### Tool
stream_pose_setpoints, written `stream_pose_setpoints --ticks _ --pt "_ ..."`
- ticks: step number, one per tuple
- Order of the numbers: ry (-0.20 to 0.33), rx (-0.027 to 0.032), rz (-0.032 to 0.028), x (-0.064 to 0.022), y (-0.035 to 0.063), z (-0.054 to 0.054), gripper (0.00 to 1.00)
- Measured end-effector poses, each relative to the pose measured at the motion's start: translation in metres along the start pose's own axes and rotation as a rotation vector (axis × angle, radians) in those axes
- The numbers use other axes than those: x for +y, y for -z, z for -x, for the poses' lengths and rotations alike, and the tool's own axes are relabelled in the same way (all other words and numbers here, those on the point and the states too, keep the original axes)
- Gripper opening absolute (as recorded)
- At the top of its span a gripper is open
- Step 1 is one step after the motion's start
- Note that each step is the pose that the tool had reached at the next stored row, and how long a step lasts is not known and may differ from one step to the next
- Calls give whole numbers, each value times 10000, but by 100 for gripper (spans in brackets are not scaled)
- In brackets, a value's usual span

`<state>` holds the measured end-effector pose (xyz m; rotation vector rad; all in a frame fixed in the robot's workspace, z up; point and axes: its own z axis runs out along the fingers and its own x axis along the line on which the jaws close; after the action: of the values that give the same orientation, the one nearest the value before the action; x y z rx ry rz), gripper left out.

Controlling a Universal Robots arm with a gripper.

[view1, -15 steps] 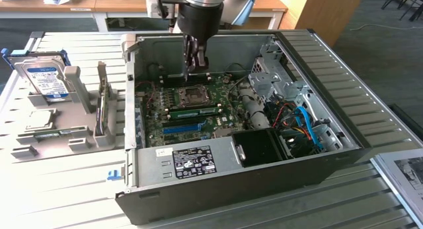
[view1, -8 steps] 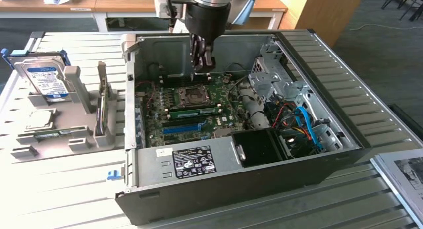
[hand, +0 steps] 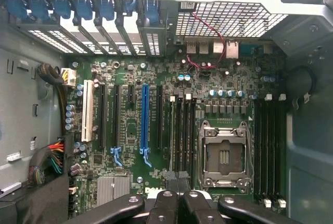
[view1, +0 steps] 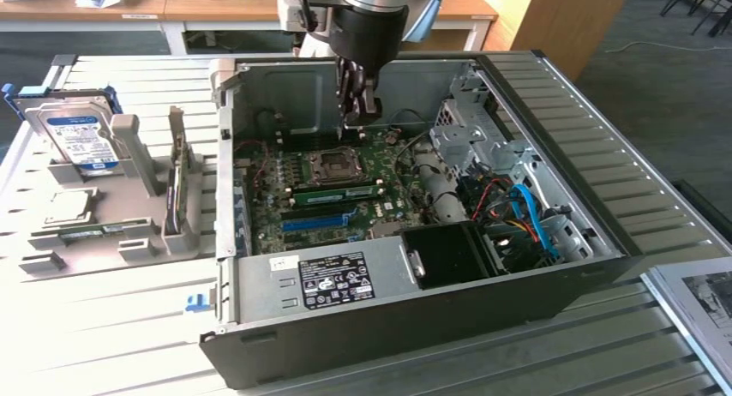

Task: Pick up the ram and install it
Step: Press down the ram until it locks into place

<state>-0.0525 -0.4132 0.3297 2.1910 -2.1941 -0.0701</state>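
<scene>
The ram (view1: 343,193) is a long green stick lying seated in a motherboard slot just beside the CPU socket (view1: 335,163), inside the open computer case. My gripper (view1: 363,113) hangs above the board, over the socket area and apart from the ram, fingers shut with nothing between them. In the wrist view the shut gripper (hand: 177,179) points down at the black memory slots next to the CPU socket (hand: 223,153). A thin pale edge in one of those slots looks like the ram (hand: 173,130) seen edge-on.
A blue expansion slot (view1: 315,222) and the power supply (view1: 332,280) lie nearer the case front. Drive cage and cables (view1: 515,207) fill the exterior view's right. Outside the case, a grey holder (view1: 86,255) carries a hard drive (view1: 81,135) and an upright dark board (view1: 177,186).
</scene>
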Motion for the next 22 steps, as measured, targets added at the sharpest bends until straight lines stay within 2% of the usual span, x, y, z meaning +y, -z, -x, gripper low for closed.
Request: stream_pose_setpoints --ticks 12,21,22 --pt "-74 -5 -1 0 -1 0 10" --pt "-1202 -73 -4 -1 -10 0 10" --pt "-1534 -93 -6 -1 -13 0 10"
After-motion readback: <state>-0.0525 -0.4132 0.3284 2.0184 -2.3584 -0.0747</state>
